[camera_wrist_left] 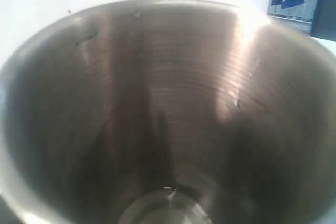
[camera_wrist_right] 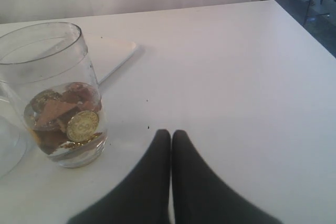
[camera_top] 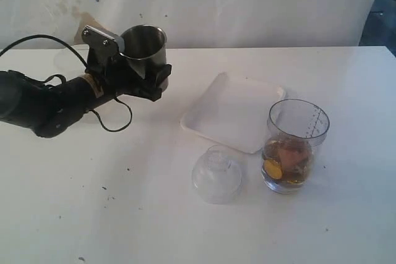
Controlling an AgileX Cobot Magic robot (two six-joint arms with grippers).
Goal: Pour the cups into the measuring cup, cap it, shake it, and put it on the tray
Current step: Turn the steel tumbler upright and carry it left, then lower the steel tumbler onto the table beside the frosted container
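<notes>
Steel tumbler (camera_top: pixel 145 44): tapered and shiny, mouth up, left of centre in the exterior view, well apart from the other things.
Tumbler inside: the left wrist view looks straight into it (camera_wrist_left: pixel 168 103); brushed steel walls with fine rings, round bottom in sight.
Left gripper (camera_top: pixel 139 73): black, its 2 fingers clasped round the lower half of the steel tumbler, 1 on each side.
Measuring cup (camera_top: pixel 296 146): clear plastic cylinder, upright and uncapped on the table (camera_top: pixel 124 214), just beside the tray's near right corner; the printed scale runs down its right side.
Cup contents: 1 gold disc (camera_wrist_right: pixel 82 126) against the wall, with brown pieces (camera_wrist_right: pixel 52 111) heaped in the bottom half.
Tray (camera_top: pixel 232 112): flat, white, rounded corners and a shallow rim, set askew mid-table.
Dome lid (camera_top: pixel 216 174): clear, resting on the table just to the left of the measuring cup and in front of the tray.
Right gripper (camera_wrist_right: pixel 171 140): 2 dark fingers pressed together, holding nothing, over bare table near the measuring cup and not touching it.
</notes>
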